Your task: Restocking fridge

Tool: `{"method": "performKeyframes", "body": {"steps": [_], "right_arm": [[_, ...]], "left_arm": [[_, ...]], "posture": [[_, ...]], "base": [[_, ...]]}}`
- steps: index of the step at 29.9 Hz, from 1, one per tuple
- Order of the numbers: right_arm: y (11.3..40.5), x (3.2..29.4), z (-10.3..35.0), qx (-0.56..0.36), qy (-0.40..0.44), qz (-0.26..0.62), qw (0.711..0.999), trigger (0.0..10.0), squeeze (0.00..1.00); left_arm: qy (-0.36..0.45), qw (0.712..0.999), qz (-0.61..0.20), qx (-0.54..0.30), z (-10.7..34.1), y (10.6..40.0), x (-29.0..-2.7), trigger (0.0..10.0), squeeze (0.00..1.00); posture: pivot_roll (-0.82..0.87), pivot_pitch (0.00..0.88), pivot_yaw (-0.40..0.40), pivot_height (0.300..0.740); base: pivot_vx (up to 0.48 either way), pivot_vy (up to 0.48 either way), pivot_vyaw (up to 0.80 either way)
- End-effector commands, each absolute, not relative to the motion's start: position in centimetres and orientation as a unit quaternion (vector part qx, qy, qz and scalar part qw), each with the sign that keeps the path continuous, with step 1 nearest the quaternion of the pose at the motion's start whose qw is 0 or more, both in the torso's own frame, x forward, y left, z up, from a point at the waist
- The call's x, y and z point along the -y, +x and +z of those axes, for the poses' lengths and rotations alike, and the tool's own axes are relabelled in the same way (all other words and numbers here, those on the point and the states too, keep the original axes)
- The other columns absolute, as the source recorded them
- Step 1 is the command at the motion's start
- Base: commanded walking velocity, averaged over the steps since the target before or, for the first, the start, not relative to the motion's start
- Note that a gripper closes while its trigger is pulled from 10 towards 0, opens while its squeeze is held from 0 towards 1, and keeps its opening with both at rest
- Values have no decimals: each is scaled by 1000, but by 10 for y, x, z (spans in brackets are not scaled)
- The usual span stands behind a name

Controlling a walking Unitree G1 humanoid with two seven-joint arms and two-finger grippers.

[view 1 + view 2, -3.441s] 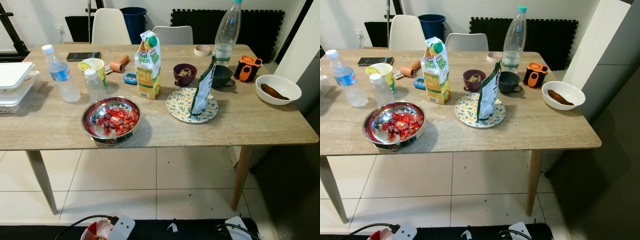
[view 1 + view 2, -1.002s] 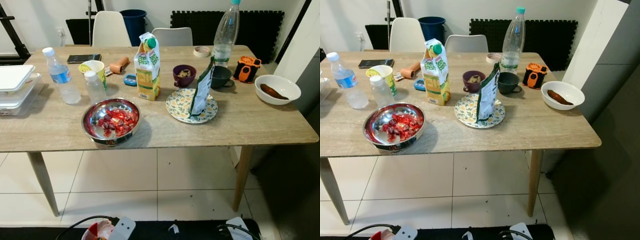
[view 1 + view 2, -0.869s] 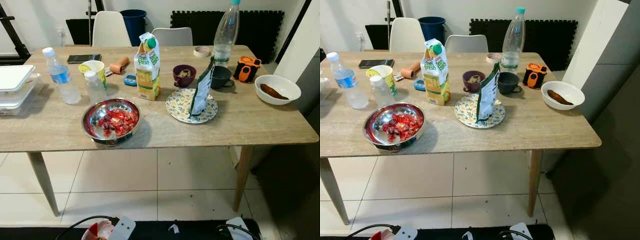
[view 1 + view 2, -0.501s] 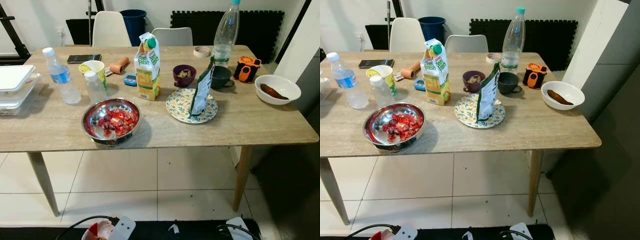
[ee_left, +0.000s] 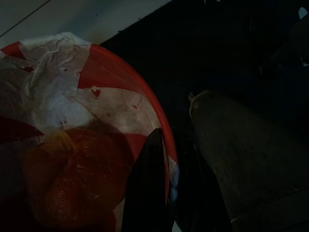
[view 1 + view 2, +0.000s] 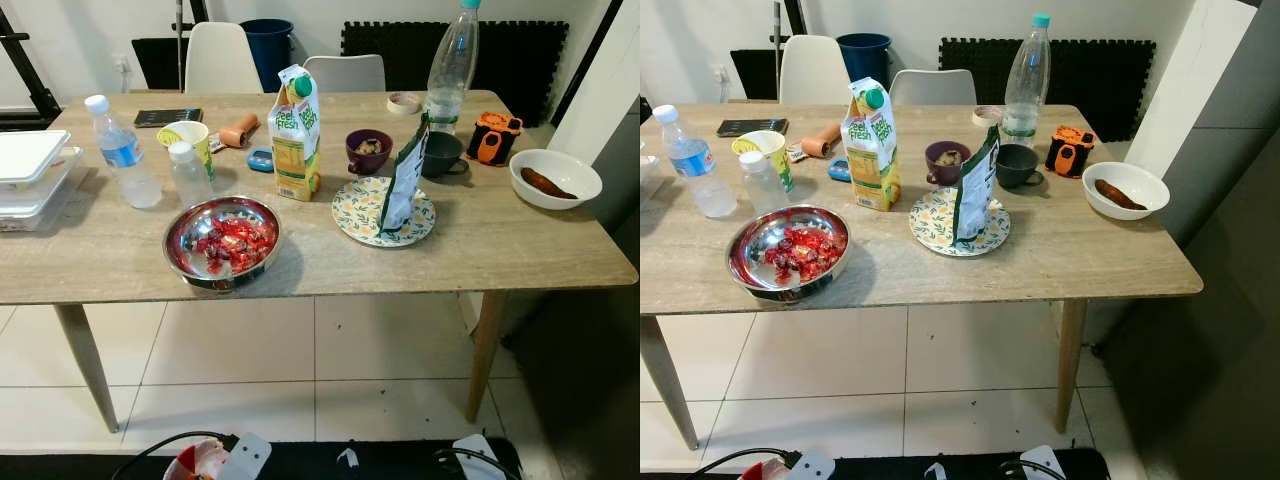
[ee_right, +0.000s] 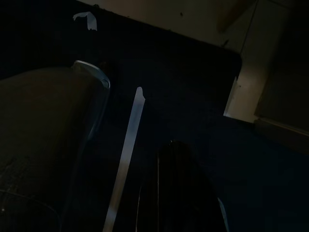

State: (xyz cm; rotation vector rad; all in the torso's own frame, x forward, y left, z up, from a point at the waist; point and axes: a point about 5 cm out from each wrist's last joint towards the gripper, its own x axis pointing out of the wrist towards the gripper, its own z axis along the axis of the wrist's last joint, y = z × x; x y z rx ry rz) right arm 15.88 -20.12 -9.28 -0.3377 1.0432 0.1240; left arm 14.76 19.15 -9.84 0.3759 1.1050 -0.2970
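Left hand (image 5: 145, 193) grasps red bowl (image 5: 96, 121) | right hand grip unclear | juice carton (image 6: 296, 133) on table (image 6: 500, 260)

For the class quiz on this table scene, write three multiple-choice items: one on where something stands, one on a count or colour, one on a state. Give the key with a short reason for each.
1. Where does the green and white pouch stand?
A. On the patterned plate
B. In the steel bowl
C. On the floor

2. How many clear plastic bottles are on the table?
A. One
B. Three
C. Five

3. What is the state of the juice carton?
A. Lying on its side
B. Upright with its green cap on
C. Crushed flat

Key: 1 A, the pouch stands upright on the plate's right part. 2 B, a tall bottle stands at the back, a labelled bottle at the left, and a small bottle beside the yellow cup. 3 B, the carton stands upright behind the steel bowl, its green cap in place.
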Motion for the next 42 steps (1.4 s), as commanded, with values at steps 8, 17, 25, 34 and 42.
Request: {"method": "performKeyframes", "body": {"steps": [8,17,25,34,42], "right_arm": [[145,198,-99,-518,-152,60,839,10000,0],[144,199,-99,-519,-153,61,839,10000,0],[144,199,-99,-518,-155,61,839,10000,0],[144,200,-99,-519,-153,60,839,10000,0],[144,200,-99,-520,-153,60,839,10000,0]], "left_arm": [[174,803,-150,-550,-106,128,-189,10000,0],[176,802,-150,-551,-106,127,-190,10000,0],[177,802,-150,-551,-106,127,-191,10000,0],[177,802,-152,-549,-106,128,-190,10000,0],[176,802,-151,-551,-106,128,-191,10000,0]], "posture": [[-55,115,9,740],[-55,116,9,740],[-55,115,8,740],[-58,115,11,740],[-56,117,11,740]], "base": [[0,0,0],[0,0,0],[0,0,0],[0,0,0],[0,0,0]]}}
